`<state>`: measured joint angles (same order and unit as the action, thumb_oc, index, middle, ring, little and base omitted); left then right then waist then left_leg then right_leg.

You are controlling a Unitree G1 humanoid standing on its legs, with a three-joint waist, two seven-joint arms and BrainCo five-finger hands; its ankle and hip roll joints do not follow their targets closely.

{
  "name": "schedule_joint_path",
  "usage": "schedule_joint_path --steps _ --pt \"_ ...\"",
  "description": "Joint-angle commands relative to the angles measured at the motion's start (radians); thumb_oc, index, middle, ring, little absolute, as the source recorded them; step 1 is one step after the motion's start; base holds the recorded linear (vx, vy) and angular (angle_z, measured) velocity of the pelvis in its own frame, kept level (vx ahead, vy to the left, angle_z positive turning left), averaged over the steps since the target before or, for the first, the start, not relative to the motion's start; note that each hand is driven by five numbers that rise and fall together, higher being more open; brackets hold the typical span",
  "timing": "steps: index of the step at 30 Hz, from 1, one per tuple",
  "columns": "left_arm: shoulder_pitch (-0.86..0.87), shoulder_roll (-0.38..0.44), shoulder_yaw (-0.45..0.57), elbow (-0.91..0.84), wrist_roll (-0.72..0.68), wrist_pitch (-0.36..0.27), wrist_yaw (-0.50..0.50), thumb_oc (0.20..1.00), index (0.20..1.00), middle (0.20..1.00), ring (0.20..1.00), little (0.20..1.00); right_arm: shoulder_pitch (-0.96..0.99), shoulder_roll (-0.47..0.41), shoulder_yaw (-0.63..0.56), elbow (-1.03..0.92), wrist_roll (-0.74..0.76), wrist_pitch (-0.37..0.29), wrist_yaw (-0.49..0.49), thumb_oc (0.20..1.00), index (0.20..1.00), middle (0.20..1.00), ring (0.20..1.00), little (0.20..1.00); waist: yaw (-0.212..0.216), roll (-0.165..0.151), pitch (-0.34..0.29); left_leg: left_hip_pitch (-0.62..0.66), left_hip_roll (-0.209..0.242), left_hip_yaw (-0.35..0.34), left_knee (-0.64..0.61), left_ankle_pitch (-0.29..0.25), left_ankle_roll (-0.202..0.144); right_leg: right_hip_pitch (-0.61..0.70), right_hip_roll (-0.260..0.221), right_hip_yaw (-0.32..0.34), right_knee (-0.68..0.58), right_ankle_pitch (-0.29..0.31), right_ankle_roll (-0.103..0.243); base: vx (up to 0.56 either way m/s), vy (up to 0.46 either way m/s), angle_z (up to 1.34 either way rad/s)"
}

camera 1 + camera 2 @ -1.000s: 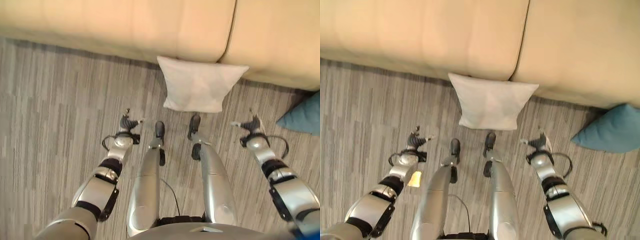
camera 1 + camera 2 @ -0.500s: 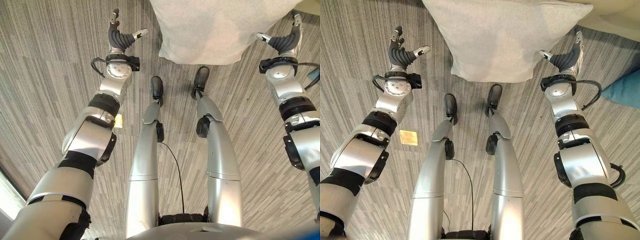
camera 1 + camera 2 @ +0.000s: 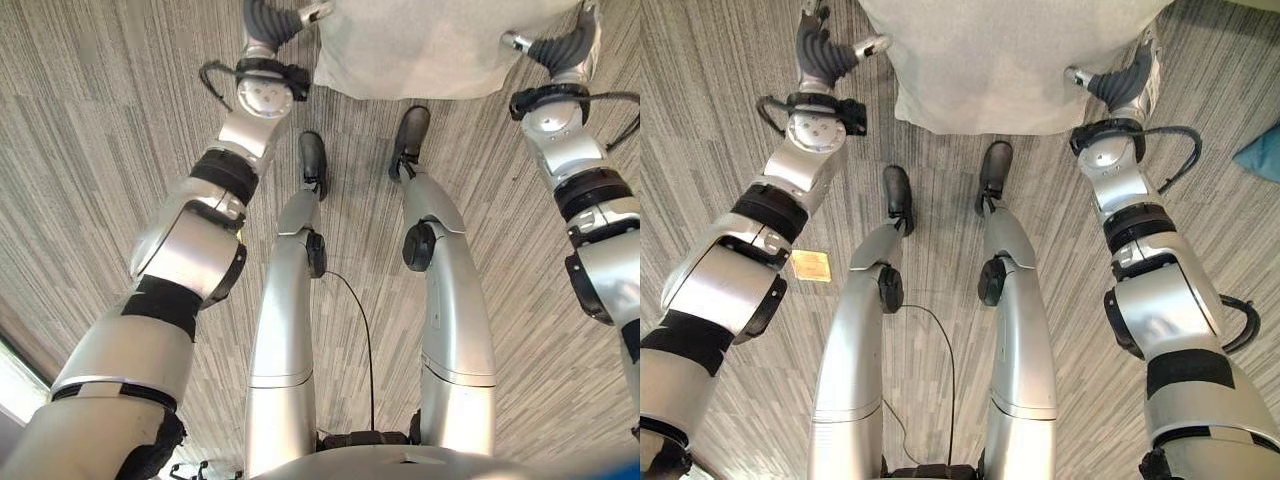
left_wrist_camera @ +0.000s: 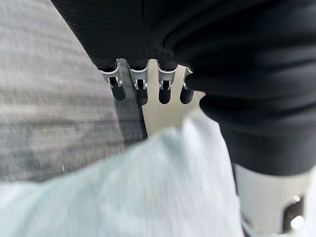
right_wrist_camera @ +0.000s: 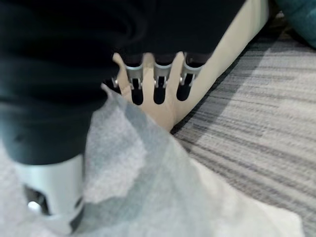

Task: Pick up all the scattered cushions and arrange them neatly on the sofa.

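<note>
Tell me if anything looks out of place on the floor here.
Yes. A white cushion lies on the grey striped floor rather than on the sofa, with the left hand and right hand at its two sides. A teal cushion also lies on the floor off to the right.

The white cushion (image 3: 1010,60) lies between your left robot hand (image 3: 818,45) and right robot hand (image 3: 1122,80), each just beside one of its edges with fingers straight. Striped floor (image 3: 700,150) lies bare outward of the left arm. Past the fingertips the beige sofa front (image 5: 232,54) closes the way. A teal cushion (image 3: 1265,155) lies right of the right arm.
</note>
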<state>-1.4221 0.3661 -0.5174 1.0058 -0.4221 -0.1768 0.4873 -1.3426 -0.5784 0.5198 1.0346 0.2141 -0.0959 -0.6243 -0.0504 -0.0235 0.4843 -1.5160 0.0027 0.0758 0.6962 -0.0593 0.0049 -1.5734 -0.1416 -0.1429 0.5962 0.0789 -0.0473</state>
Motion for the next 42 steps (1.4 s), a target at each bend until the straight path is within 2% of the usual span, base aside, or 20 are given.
schedule_joint_path --steps 1,2,4,5,6,7,9,14,19,21,23,24,26,29,32,34,35,37,39,42 --pt "0.115 -0.052 0.011 0.038 -0.047 -0.03 0.015 1.0 1.0 1.0 1.0 1.0 0.044 0.108 0.07 -0.084 -0.028 -0.047 0.002 1.0 1.0 1.0 1.0 1.0 -0.021 0.023 -0.147 -0.004 0.005 -0.057 -0.025 -0.018 -0.007 0.022 -0.008 0.081 0.157 -0.157 0.135 0.0 -0.035 -0.04" --pt "0.086 -0.089 0.018 0.029 -0.128 -0.04 0.004 1.0 1.0 1.0 1.0 1.0 -0.004 0.142 0.091 -0.12 -0.03 -0.046 0.0 1.0 1.0 1.0 1.0 1.0 -0.023 0.023 -0.154 -0.015 0.006 -0.058 -0.016 -0.019 -0.006 0.013 -0.002 0.083 0.159 -0.155 0.135 0.0 -0.025 -0.04" --pt "0.063 -0.11 0.019 0.008 -0.17 -0.049 -0.007 1.0 1.0 1.0 1.0 1.0 -0.036 0.169 0.089 -0.147 -0.02 -0.051 -0.007 1.0 1.0 1.0 1.0 1.0 -0.024 0.028 -0.159 -0.02 0.009 -0.055 -0.013 -0.02 -0.005 0.008 0.002 0.085 0.162 -0.156 0.137 0.0 -0.007 -0.06" --pt "0.047 -0.125 0.016 -0.049 -0.213 -0.07 -0.012 0.57 0.57 0.57 0.57 0.57 -0.065 0.202 0.08 -0.206 -0.001 -0.07 -0.015 0.2 0.2 0.2 0.2 0.2 -0.024 0.033 -0.169 -0.022 0.012 -0.053 -0.011 -0.022 -0.004 0.005 0.006 0.085 0.162 -0.153 0.139 0.0 -0.002 -0.07" --pt "0.048 -0.124 0.016 -0.051 -0.213 -0.069 -0.011 0.482 0.482 0.482 0.482 0.482 -0.064 0.202 0.08 -0.208 -0.002 -0.069 -0.015 0.2 0.2 0.2 0.2 0.2 -0.024 0.033 -0.169 -0.022 0.012 -0.053 -0.011 -0.022 -0.004 0.005 0.007 0.085 0.162 -0.153 0.139 0.0 -0.01 -0.07" --pt "0.047 -0.127 0.017 -0.068 -0.224 -0.078 -0.009 0.2 0.2 0.2 0.2 0.2 -0.072 0.209 0.08 -0.226 0.0 -0.076 -0.015 0.2 0.2 0.2 0.2 0.2 -0.024 0.034 -0.173 -0.02 0.012 -0.053 -0.011 -0.023 -0.003 0.005 0.008 0.085 0.163 -0.153 0.139 0.01 -0.011 -0.05" --pt "0.064 -0.132 0.032 -0.166 -0.262 -0.112 0.004 0.2 0.2 0.2 0.2 0.2 -0.07 0.226 0.052 -0.329 -0.001 -0.104 -0.026 0.2 0.2 0.2 0.2 0.2 -0.023 0.041 -0.192 -0.011 0.012 -0.054 -0.011 -0.024 -0.006 0.011 0.016 0.082 0.165 -0.154 0.137 0.0 -0.009 -0.02" --pt "0.101 -0.117 0.062 -0.258 -0.257 -0.134 0.019 0.2 0.2 0.2 0.2 0.2 -0.035 0.215 0.001 -0.426 -0.029 -0.128 -0.039 0.2 0.2 0.2 0.2 0.2 -0.024 0.049 -0.223 0.041 0.014 -0.054 -0.051 -0.022 -0.01 0.06 0.025 0.074 0.137 -0.157 0.133 -0.02 -0.014 -0.03" --pt "0.272 -0.115 0.124 -0.455 -0.21 -0.149 0.035 0.2 0.2 0.2 0.2 0.2 0.127 0.199 -0.091 -0.59 -0.089 -0.139 -0.041 0.2 0.2 0.2 0.2 0.2 -0.02 0.066 -0.253 0.194 0.022 -0.071 -0.162 -0.002 -0.029 0.207 0.029 0.048 0.072 -0.164 0.128 -0.01 -0.02 0.01" --pt "0.439 -0.105 0.161 -0.645 -0.041 -0.127 0.045 0.2 0.2 0.2 0.2 0.2 0.318 0.191 -0.141 -0.697 -0.149 -0.156 0.002 0.2 0.2 0.2 0.2 0.2 -0.016 0.072 -0.267 0.372 0.029 -0.092 -0.273 0.016 -0.053 0.375 0.022 0.02 -0.015 -0.16 0.126 -0.02 -0.075 0.11" --pt "0.479 -0.108 0.168 -0.675 -0.015 -0.123 0.047 0.2 0.2 0.2 0.2 0.2 0.361 0.195 -0.15 -0.721 -0.159 -0.158 0.012 0.2 0.2 0.2 0.2 0.2 -0.015 0.072 -0.271 0.414 0.028 -0.097 -0.299 0.021 -0.057 0.416 0.022 0.015 -0.035 -0.159 0.126 0.0 -0.045 0.13" --pt "0.559 -0.107 0.185 -0.747 0.017 -0.127 0.038 0.2 0.2 0.2 0.2 0.2 0.451 0.198 -0.17 -0.782 -0.186 -0.171 0.035 0.2 0.2 0.2 0.2 0.2 -0.012 0.07 -0.28 0.477 0.026 -0.096 -0.343 0.058 -0.062 0.478 0.014 -0.005 -0.084 -0.127 0.117 0.01 -0.055 0.18" --pt "0.647 -0.107 0.182 -0.803 0.044 -0.126 0.023 0.2 0.2 0.2 0.2 0.2 0.546 0.2 -0.185 -0.834 -0.198 -0.18 0.058 0.2 0.2 0.2 0.2 0.2 -0.01 0.068 -0.288 0.56 0.026 -0.103 -0.378 0.062 -0.067 0.557 0.004 -0.019 -0.124 -0.122 0.117 0.03 -0.049 0.18" --pt "0.851 -0.107 0.173 -0.899 0.084 -0.129 -0.018 0.2 0.2 0.2 0.2 0.2 0.788 0.249 -0.216 -0.935 -0.157 -0.218 0.129 0.2 0.2 0.2 0.2 0.2 0.0 0.06 -0.324 0.799 0.02 -0.109 -0.494 0.074 -0.081 0.782 0.003 -0.058 -0.243 -0.111 0.123 0.07 -0.038 0.1" --pt "0.964 -0.104 0.164 -0.945 0.088 -0.133 -0.04 0.2 0.2 0.2 0.2 0.2 0.9 0.257 -0.216 -0.985 -0.158 -0.226 0.16 0.2 0.2 0.2 0.2 0.2 0.006 0.057 -0.328 0.95 0.028 -0.107 -0.555 0.081 -0.086 0.935 0.006 -0.079 -0.315 -0.105 0.128 0.12 -0.03 0.05" --pt "1.062 -0.079 0.16 -0.976 0.113 -0.125 -0.052 0.2 0.2 0.2 0.2 0.2 1.01 0.248 -0.232 -1.036 -0.154 -0.233 0.19 0.2 0.2 0.2 0.2 0.2 0.006 0.05 -0.33 1.104 0.041 -0.092 -0.602 0.09 -0.097 1.12 0.021 -0.104 -0.396 -0.11 0.127 0.19 -0.074 0.11" --pt "1.083 -0.074 0.16 -0.981 0.117 -0.124 -0.056 0.2 0.2 0.2 0.2 0.2 1.035 0.243 -0.239 -1.046 -0.162 -0.233 0.188 0.2 0.2 0.2 0.2 0.2 0.003 0.047 -0.331 1.131 0.044 -0.085 -0.6 0.089 -0.1 1.162 0.025 -0.108 -0.413 -0.116 0.124 0.23 -0.123 0.4" --pt "1.176 -0.061 0.167 -0.995 0.122 -0.116 -0.076 0.2 0.2 0.2 0.2 0.2 1.141 0.225 -0.27 -1.089 -0.171 -0.229 0.207 0.2 0.2 0.2 0.2 0.2 -0.002 0.019 -0.338 1.217 0.062 -0.065 -0.495 0.042 -0.116 1.352 0.055 -0.105 -0.487 -0.143 0.104 0.25 -0.127 0.52" --pt "1.222 -0.065 0.176 -0.997 0.115 -0.111 -0.08 0.2 0.2 0.2 0.2 0.2 1.184 0.218 -0.293 -1.108 -0.184 -0.225 0.209 0.2 0.2 0.2 0.2 0.2 0.0 0.001 -0.348 1.197 0.064 -0.067 -0.352 0.067 -0.131 1.44 0.073 -0.1 -0.536 -0.149 0.09 0.16 -0.003 0.34" --pt "1.238 -0.061 0.183 -0.998 0.116 -0.105 -0.08 0.2 0.2 0.2 0.2 0.2 1.194 0.224 -0.298 -1.11 -0.182 -0.222 0.208 0.2 0.2 0.2 0.2 0.2 0.004 -0.008 -0.362 1.203 0.06 -0.049 -0.39 0.032 -0.108 1.467 0.07 -0.095 -0.55 -0.148 0.097 0.1 0.041 0.01"
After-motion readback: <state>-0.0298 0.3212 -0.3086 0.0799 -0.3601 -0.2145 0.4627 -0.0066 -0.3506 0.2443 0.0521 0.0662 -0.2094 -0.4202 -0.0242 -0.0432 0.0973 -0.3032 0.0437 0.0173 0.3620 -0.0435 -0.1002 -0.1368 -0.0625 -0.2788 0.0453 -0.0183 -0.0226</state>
